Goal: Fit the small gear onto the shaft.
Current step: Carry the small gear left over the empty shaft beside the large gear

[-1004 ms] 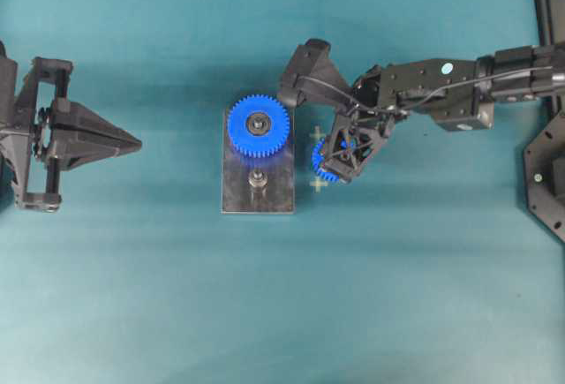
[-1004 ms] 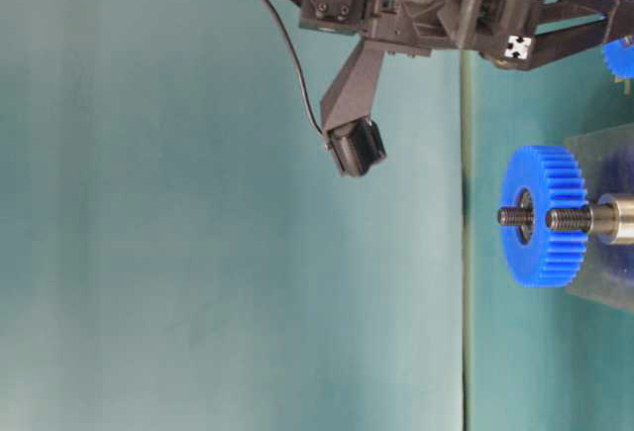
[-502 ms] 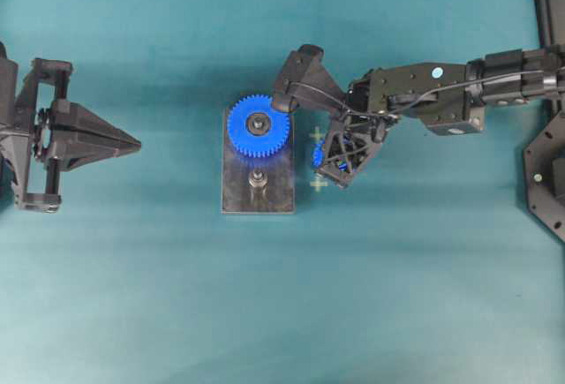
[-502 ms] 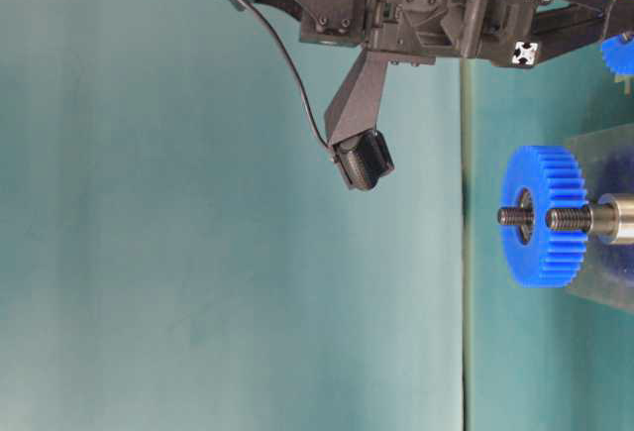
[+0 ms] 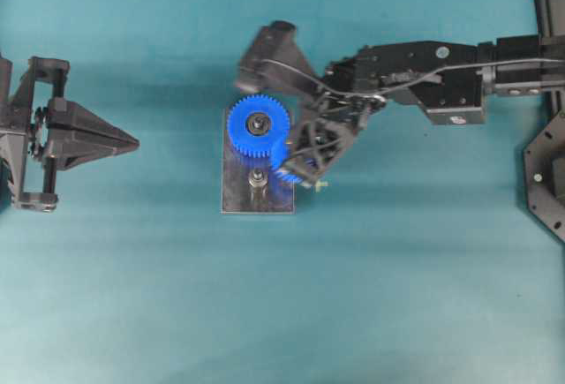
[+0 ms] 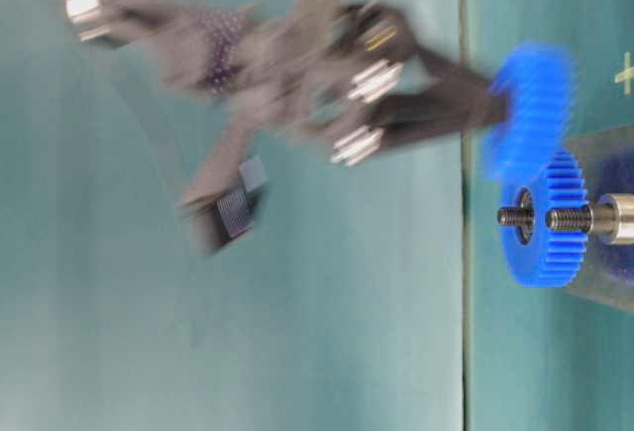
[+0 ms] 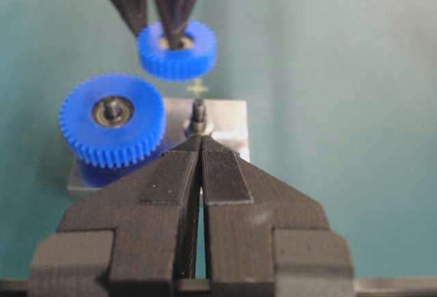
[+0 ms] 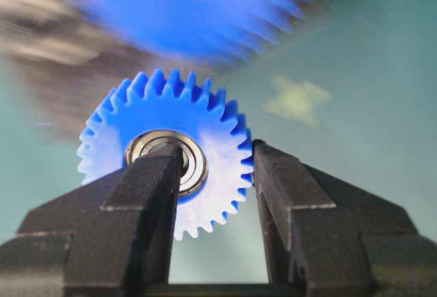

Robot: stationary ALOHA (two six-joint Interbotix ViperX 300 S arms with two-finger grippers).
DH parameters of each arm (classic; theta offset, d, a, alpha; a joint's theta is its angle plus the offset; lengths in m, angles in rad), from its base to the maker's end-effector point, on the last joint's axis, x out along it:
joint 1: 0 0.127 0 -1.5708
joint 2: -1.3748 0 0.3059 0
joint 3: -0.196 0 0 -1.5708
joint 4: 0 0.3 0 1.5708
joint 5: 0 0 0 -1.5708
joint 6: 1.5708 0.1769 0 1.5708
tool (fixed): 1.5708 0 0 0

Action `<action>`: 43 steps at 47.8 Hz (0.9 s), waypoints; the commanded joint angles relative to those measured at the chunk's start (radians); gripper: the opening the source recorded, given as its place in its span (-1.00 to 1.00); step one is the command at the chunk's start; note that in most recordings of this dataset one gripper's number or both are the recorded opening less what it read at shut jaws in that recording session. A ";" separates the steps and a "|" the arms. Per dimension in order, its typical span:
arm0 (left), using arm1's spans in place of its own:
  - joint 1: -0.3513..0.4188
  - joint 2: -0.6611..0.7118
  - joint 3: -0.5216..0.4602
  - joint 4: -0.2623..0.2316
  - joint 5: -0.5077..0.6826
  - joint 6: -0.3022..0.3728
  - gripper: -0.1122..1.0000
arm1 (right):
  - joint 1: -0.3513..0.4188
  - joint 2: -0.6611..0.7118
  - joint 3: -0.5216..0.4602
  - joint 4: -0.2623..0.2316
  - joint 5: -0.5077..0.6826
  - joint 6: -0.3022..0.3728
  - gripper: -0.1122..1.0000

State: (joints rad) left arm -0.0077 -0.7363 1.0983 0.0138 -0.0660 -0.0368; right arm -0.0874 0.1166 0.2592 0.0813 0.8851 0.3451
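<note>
The small gear [image 5: 286, 173] is bright blue with a silver bearing hub. My right gripper [image 5: 300, 165] is shut on it, one finger in the hub and the other on the teeth [image 8: 167, 150]. It hangs over the right edge of the dark grey plate [image 5: 256, 200], just right of the shaft [image 5: 257, 177]. In the left wrist view the small gear [image 7: 177, 50] is above and behind the shaft [image 7: 198, 114]. The larger blue gear [image 5: 258, 125] sits on the plate's far end. My left gripper [image 5: 132, 143] is shut and empty, far to the left.
Yellow cross marks [image 5: 320, 185] lie on the teal table just right of the plate. A black frame [image 5: 547, 181] stands at the right edge. The table-level view is motion-blurred around the right arm [image 6: 297, 74].
My right gripper has carried the small gear left, from beside the plate to over its right edge near the shaft. The left arm has not moved.
</note>
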 commanded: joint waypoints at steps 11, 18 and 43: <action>-0.002 -0.002 -0.023 0.003 -0.009 -0.002 -0.80 | 0.032 0.063 -0.172 0.002 0.064 -0.002 -0.18; -0.002 -0.005 -0.025 0.003 -0.009 -0.002 -0.80 | 0.040 0.109 -0.190 0.002 0.081 -0.009 -0.18; -0.002 -0.009 -0.020 0.003 -0.009 -0.005 -0.80 | 0.048 0.160 -0.221 -0.012 0.081 -0.011 -0.18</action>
State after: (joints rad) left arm -0.0077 -0.7455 1.0968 0.0138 -0.0660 -0.0399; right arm -0.0476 0.2899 0.0675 0.0706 0.9633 0.3421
